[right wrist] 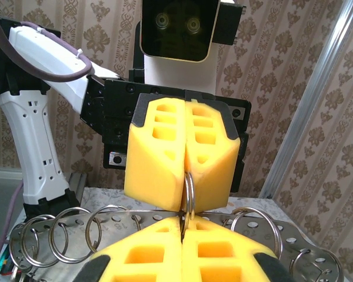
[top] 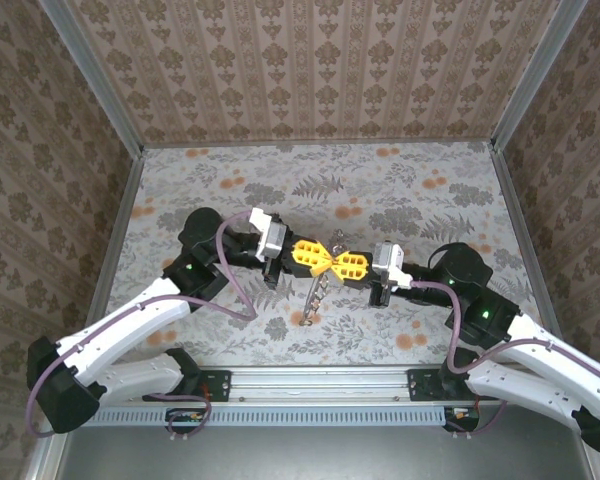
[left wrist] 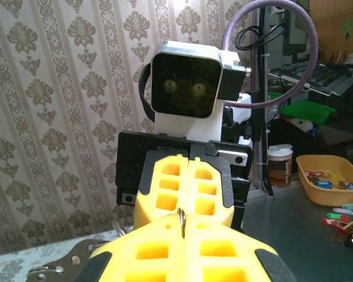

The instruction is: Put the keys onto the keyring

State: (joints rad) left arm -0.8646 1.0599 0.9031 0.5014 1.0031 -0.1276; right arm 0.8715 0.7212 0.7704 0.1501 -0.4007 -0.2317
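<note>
Right gripper (right wrist: pixel 182 235), nearest in its own wrist view, has its yellow fingers pressed fully together on the thin round brown-grey metal keyring (right wrist: pixel 189 208), which stands edge-on in the seam between them. Directly opposite, tip to tip, the left gripper (right wrist: pixel 184 188) is likewise clamped tight on the far part of the same hoop. Held from both sides like this, the ring cannot twist or swing. I judge that is the point: one arm can steady it while the other works the coil apart for a key. Whether the small silver key with its red-pink tag is already on it I cannot tell, as the blocky fingers hide most of the hoop. Just beyond the fingers runs a perforated grey metal strip (right wrist: pixel 294 241) carrying a row of wire rings (right wrist: pixel 76 232), apparently a holder. In the top view it trails from the meeting point toward the arm bases over the floral-patterned table (top: pixel 400 190). Farthest off, the left wrist view catches a tan plastic tray (left wrist: pixel 309 176) of tagged keys.
</note>
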